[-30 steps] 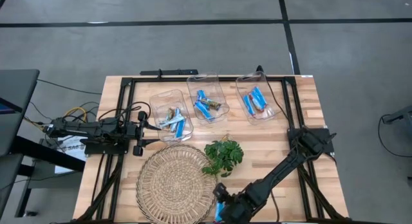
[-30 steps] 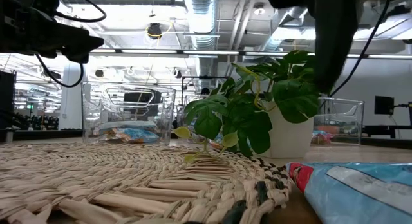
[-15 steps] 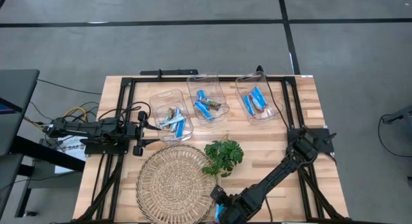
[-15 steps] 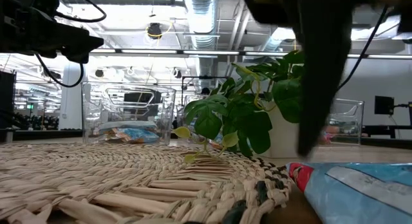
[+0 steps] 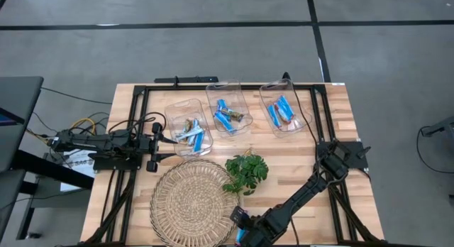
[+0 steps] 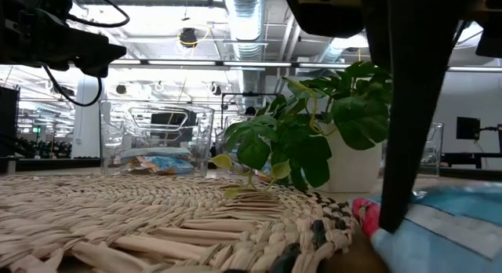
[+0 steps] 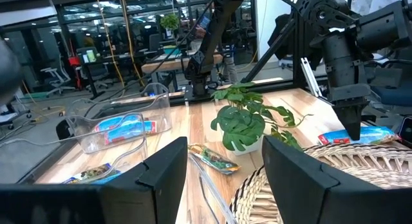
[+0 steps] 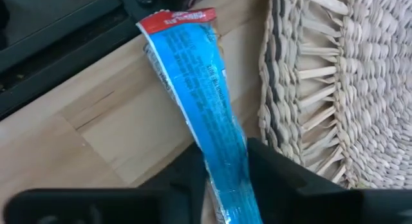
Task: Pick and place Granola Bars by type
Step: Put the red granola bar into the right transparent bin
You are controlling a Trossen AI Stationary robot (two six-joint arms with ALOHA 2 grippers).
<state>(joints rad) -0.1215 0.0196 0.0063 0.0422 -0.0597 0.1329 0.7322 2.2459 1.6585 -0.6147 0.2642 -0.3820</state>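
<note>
A blue granola bar with a red tip point(image 8: 193, 89) lies on the wood at the table's near edge, beside the round woven mat point(image 5: 188, 201). My right gripper point(image 8: 226, 165) is down on it and closing on it; the low view shows one finger standing on the bar point(image 6: 439, 218). More bars, blue and tan, lie in three clear bins point(image 5: 188, 126) point(image 5: 228, 108) point(image 5: 282, 105) at the far side. My left gripper point(image 7: 225, 163) waits open at the table's left side point(image 5: 157, 149), touching nothing. My right gripper is closing on the blue bar between its two fingers, partway along its length point(image 8: 222, 143), away from the red-tipped end point(image 8: 175, 18). The fingers come from above, pointing down, and lie across the bar. The bar still lies on the table.
A small potted green plant point(image 5: 246, 172) stands between the mat and the bins, just beyond my right gripper. A black metal frame point(image 5: 213, 85) runs around the table's edges. The table's near edge is right beside the bar.
My right gripper has come down and shifted slightly toward the table's left, over the blue bar. In the low view its finger drops from above the plant to the bar.
</note>
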